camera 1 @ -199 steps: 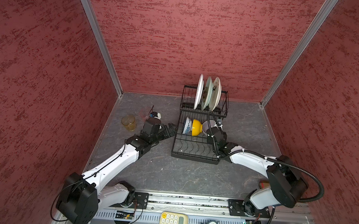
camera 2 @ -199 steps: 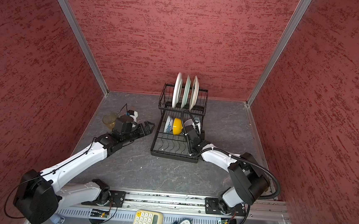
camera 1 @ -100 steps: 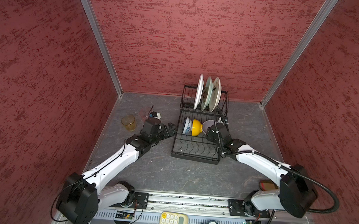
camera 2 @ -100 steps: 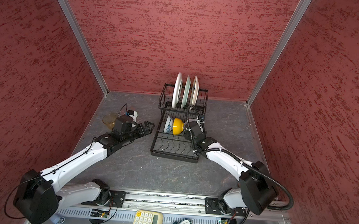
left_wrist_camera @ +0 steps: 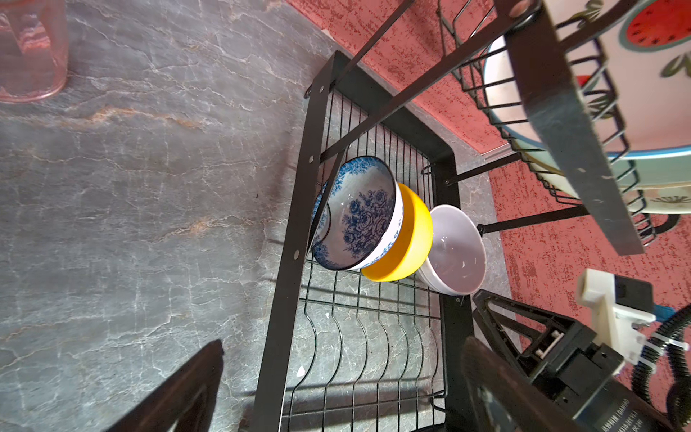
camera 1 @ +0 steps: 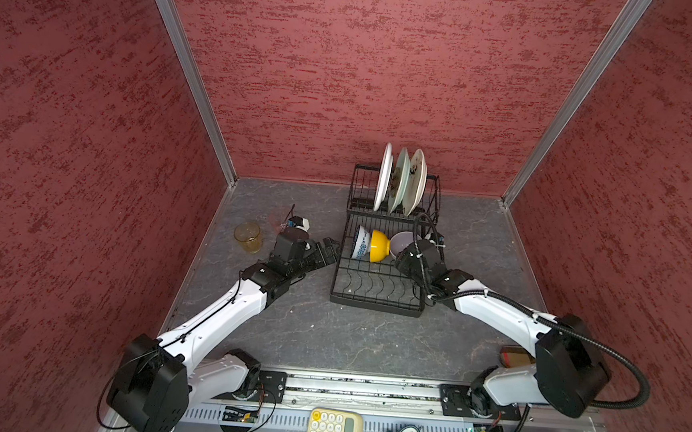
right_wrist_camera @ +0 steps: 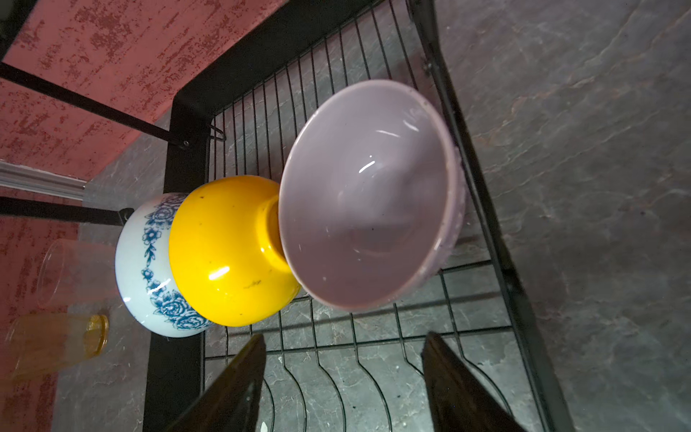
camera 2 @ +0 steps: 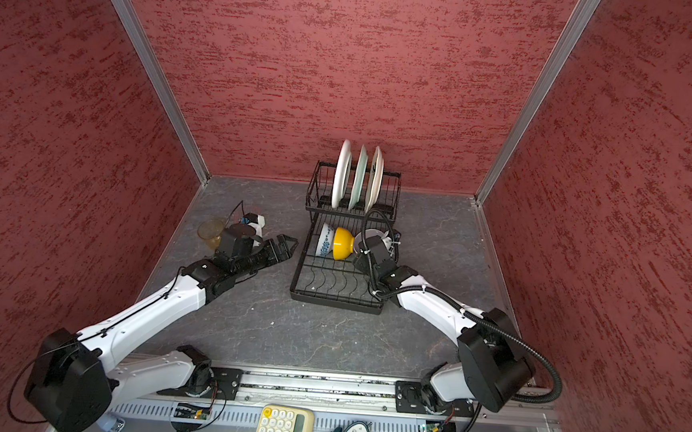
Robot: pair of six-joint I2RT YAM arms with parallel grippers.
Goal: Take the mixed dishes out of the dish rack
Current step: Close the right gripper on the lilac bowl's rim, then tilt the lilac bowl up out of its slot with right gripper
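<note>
Swung out toward the right since a second ago, the right arm's elbow now sits wider, while its wrist has stayed by the bowls and the left arm has not shifted. Farthest left, the amber tumbler [camera 1: 248,236] stands upright on the tabletop [camera 1: 327,341], and the pink tumbler [left_wrist_camera: 30,52] rests on the same surface close by, both outside the dish rack [camera 1: 375,306]. Next come the left fingers [left_wrist_camera: 187,392], spread wide and grasping nothing, hovering just beside the rack's left rim and pointing at the bowls. On the rack's flat grid tray three bowls lie in a row: the blue-white bowl [camera 1: 360,243] on its side and nested into the yellow bowl [camera 1: 379,246], then the lavender bowl [camera 1: 401,242], tilted and touching the yellow one's foot. Behind them, in the tall basket, three plates stand on edge: the cream plate [camera 1: 383,178], the pale green plate [camera 1: 399,179] and the watermelon-print plate [camera 1: 417,180]. At the tray's right side the right fingers [right_wrist_camera: 235,385] are parted, released, with nothing between them, held just short of the lavender bowl's rim.
</note>
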